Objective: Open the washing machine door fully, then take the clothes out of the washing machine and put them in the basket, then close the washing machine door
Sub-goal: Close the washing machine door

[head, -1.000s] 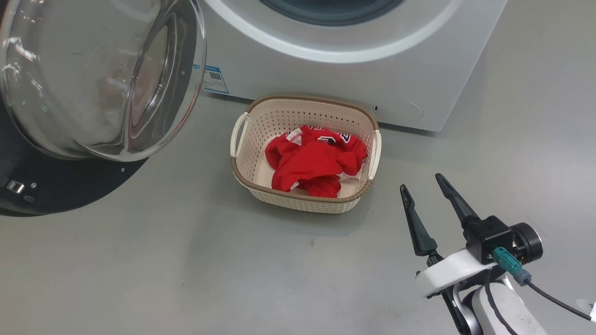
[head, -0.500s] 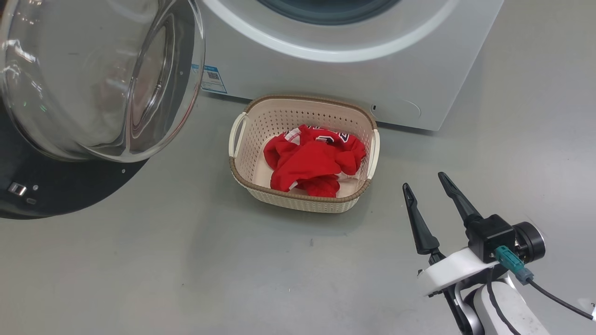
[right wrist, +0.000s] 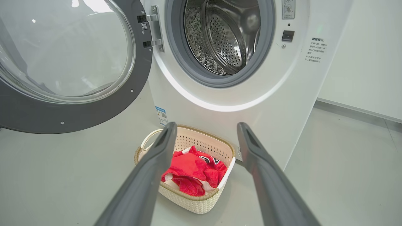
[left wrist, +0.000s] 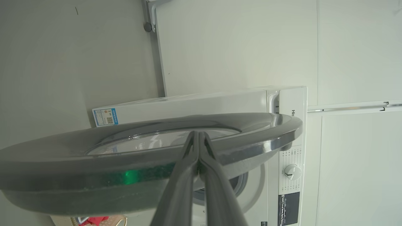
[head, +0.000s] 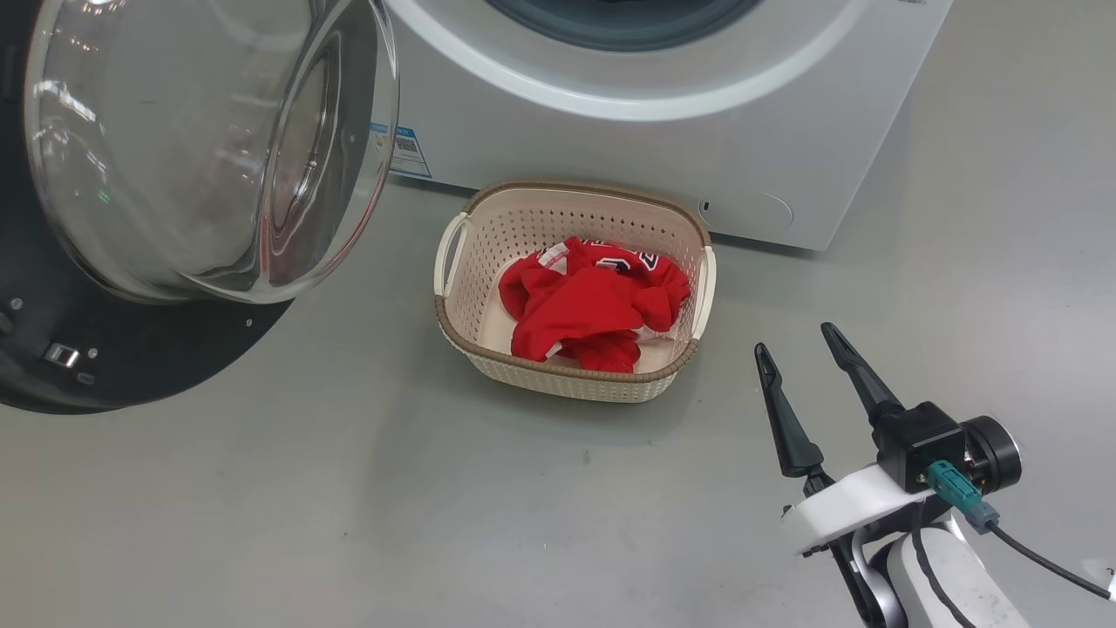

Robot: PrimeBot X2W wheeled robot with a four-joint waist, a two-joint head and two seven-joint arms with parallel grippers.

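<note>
The washing machine door (head: 131,366) stands open at the left, its glass bowl facing me. In the left wrist view my left gripper (left wrist: 198,136) is shut, its tips lying against the outer face of the door (left wrist: 94,175), which shows edge-on. The white washing machine (head: 610,148) fills the top; its steel drum (right wrist: 223,34) shows no clothes. The red clothes (head: 593,301) lie crumpled in the cream basket (head: 571,377) on the floor before the machine. My right gripper (head: 794,340) hangs open and empty to the right of the basket, pointing at it (right wrist: 194,196).
Grey floor lies all around the basket. A blue sticker (head: 408,153) marks the machine's lower left corner. The control knob (left wrist: 292,172) sits on the machine's panel. A white wall with a skirting (right wrist: 355,110) runs to the machine's right.
The door has swung a little to the right, towards the machine. The head view has shifted slightly. The right gripper, basket and clothes stay where they were.
</note>
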